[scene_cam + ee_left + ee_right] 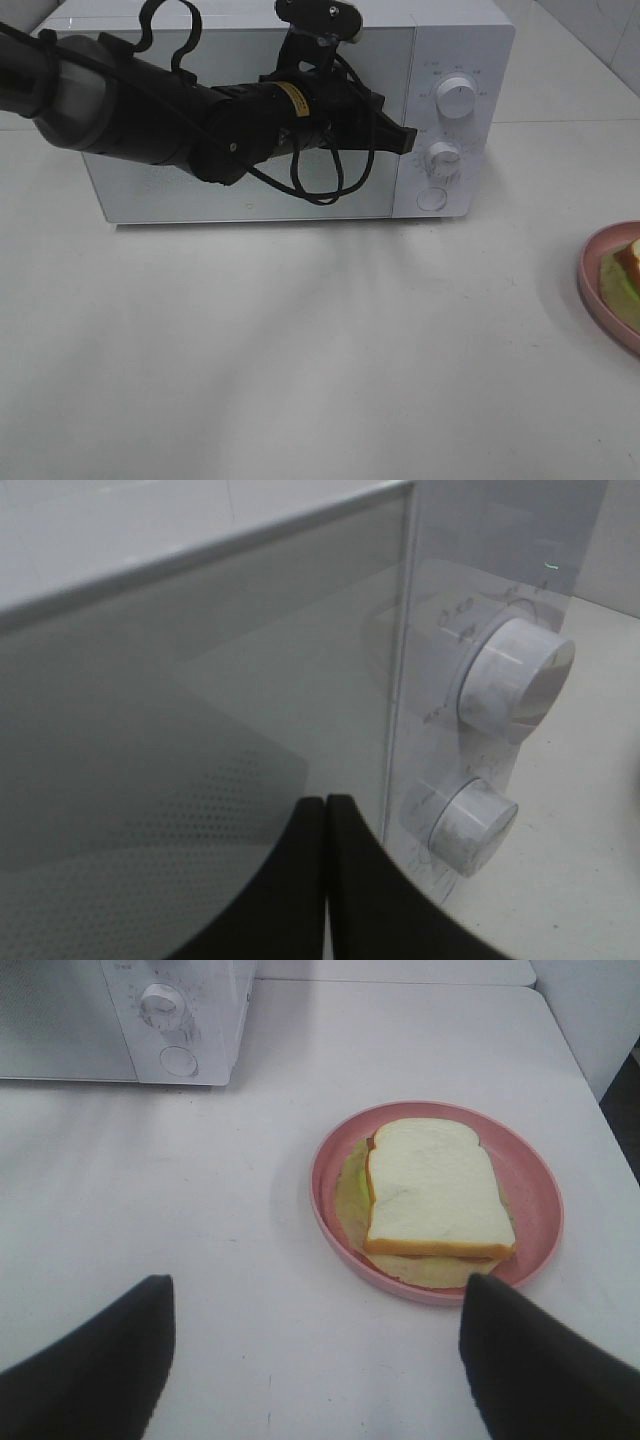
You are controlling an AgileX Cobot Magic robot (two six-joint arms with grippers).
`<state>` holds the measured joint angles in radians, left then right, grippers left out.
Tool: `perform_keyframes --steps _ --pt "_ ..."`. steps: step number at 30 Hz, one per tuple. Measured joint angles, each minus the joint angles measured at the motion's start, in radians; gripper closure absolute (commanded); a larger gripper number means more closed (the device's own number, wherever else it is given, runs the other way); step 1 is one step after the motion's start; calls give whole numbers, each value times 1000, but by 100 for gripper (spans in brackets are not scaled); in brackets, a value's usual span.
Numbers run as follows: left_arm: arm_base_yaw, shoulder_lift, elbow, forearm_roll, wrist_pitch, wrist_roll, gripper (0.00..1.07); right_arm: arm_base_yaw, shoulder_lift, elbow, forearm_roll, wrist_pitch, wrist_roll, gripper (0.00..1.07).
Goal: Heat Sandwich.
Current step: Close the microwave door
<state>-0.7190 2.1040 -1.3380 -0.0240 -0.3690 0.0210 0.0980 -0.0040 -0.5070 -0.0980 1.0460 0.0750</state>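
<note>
Sandwich [438, 1200] on plate [535, 1185], right of microwave [250, 195]

A plain white table [300, 350] carries a white microwave [250, 195] standing at its back and, well apart toward the right edge of the exterior high view, a round pink plate [535, 1195].
</note>
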Motion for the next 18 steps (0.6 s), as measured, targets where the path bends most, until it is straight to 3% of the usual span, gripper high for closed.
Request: perform_keyframes --steps 13,18 --pt "0 -12 3 -11 40 0 107 0 0 0 0 0 -2 31" --pt "12 -50 63 -42 43 0 107 0 0 0 1 0 -7 31"
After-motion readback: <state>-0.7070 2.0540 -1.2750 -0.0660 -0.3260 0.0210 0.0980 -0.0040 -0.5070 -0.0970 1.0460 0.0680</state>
